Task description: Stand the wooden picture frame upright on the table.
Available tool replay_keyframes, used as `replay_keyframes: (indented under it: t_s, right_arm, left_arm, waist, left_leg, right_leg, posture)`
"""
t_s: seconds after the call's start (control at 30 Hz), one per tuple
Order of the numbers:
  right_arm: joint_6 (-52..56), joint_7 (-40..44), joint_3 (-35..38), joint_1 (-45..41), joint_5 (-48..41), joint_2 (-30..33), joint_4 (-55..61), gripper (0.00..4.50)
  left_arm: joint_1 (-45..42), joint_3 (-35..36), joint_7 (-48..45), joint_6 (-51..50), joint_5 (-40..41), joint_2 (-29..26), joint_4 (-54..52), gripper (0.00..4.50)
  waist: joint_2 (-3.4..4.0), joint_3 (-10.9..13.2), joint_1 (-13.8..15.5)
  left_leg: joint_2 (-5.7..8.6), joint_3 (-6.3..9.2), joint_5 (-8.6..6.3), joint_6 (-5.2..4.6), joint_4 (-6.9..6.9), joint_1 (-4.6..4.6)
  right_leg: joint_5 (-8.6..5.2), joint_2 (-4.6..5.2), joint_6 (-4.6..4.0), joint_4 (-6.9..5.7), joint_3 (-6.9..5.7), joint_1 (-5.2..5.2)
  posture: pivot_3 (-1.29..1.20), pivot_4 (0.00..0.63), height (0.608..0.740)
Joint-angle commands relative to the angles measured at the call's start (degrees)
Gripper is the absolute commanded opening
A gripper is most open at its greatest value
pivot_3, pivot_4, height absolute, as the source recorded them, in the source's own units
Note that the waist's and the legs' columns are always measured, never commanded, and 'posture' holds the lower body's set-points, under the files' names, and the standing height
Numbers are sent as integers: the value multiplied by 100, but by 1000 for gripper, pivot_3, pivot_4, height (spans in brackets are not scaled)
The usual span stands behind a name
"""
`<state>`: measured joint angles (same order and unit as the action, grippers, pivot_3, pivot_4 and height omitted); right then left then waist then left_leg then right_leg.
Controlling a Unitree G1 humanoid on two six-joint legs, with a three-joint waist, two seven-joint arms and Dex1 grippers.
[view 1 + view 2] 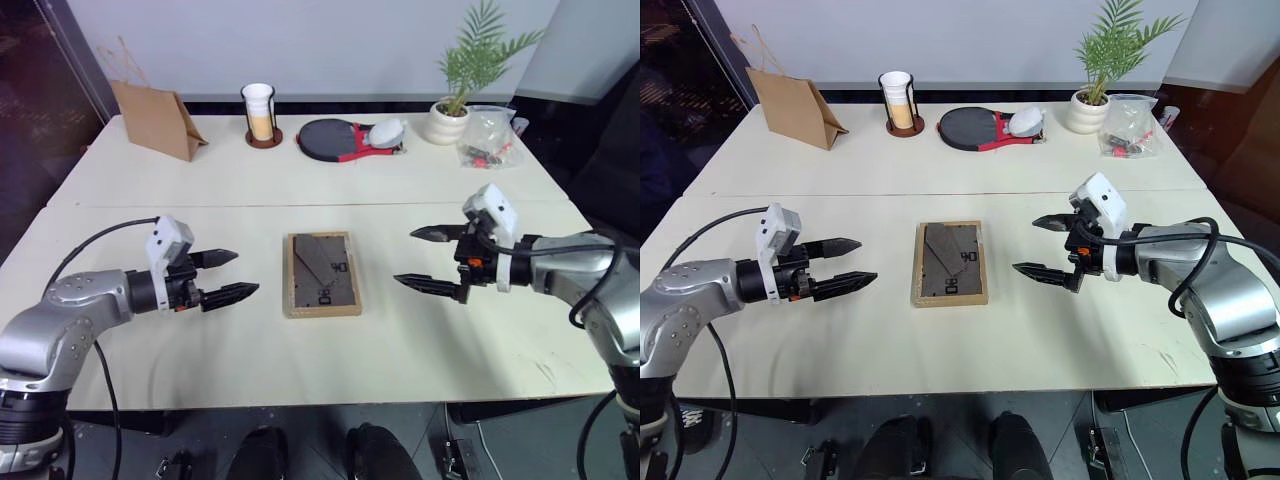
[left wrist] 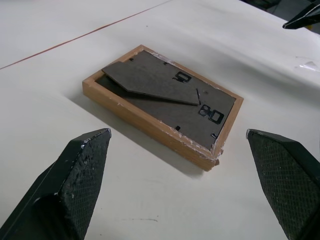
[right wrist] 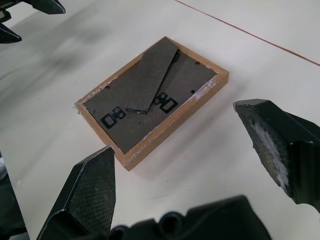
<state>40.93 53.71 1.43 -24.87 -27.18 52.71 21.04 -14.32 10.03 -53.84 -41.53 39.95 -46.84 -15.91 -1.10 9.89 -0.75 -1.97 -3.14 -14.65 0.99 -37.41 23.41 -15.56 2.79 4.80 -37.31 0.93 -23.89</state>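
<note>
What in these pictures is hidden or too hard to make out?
- Front of the wooden picture frame: it lies face down on the table, so only its dark back panel and folded stand show.
- Contents of the clear plastic bag, head views: too small to identify.
- Inside of the brown paper bag, head views: its own walls hide it.
- White object on the paddle: too small to name.

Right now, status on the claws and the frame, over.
Left claw open, right claw open, both empty. Wooden picture frame flat, back up, on table between them. Nothing in the way.
</note>
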Motion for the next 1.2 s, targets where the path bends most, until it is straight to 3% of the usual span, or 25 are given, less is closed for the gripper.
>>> replay_keyframes:
  t_s: [0.03,0.33,0.47,0.57,0.8,0.97,1.2]
  right_arm:
    - [-84,-53,49,-117,22,-59,62,4455]
    - [-154,-96,-83,-254,117,-169,-85,4455]
    - [-312,-360,-338,-362,594,-316,-438,4455]
    - [-373,-768,-542,-515,970,-608,-780,3558]
    - [-536,-1513,-1189,-554,1756,-1473,-1316,30]
    - [-759,-1986,-1481,-546,2255,-2041,-1910,30]
    - [-703,-1871,-1794,-343,2335,-2537,-1807,30]
  left_arm:
    - [-51,107,-5,131,-20,-7,-81,4500]
    - [-90,94,111,134,-50,58,-114,4500]
    - [-155,-61,381,371,-430,201,45,4500]
    - [-331,-307,883,733,-1062,466,370,3579]
    - [-448,-992,1408,1128,-1830,1219,805,32]
    - [-375,-1367,1534,1438,-2209,1697,1235,32]
    - [-239,-1542,1484,1188,-2224,1982,1084,32]
  waist:
    - [0,0,0]
    - [0,0,3]
    - [0,0,0]
    - [-1,-1,5]
    - [-1,-2,5]
    - [-1,-2,4]
    - [0,-3,-4]
  left_leg:
    - [0,0,0,0,0,0]
    - [0,0,0,0,0,0]
    - [1,-1,0,0,-2,0]
    - [3,-1,0,0,-6,-2]
    - [3,-1,0,0,-6,2]
    - [4,-4,0,0,-11,3]
    - [2,0,0,0,-12,3]
  right_leg:
    - [0,0,0,0,0,0]
    - [0,0,0,0,0,0]
    - [0,0,0,0,1,0]
    - [0,0,0,-2,0,4]
    - [1,-1,1,-2,1,1]
    - [1,0,2,-7,1,1]
    - [1,-2,2,-12,-1,0]
  posture:
    - [0,150,740]
    - [0,150,740]
    - [0,150,740]
    - [0,150,740]
    - [0,150,740]
    - [0,150,740]
    - [0,150,740]
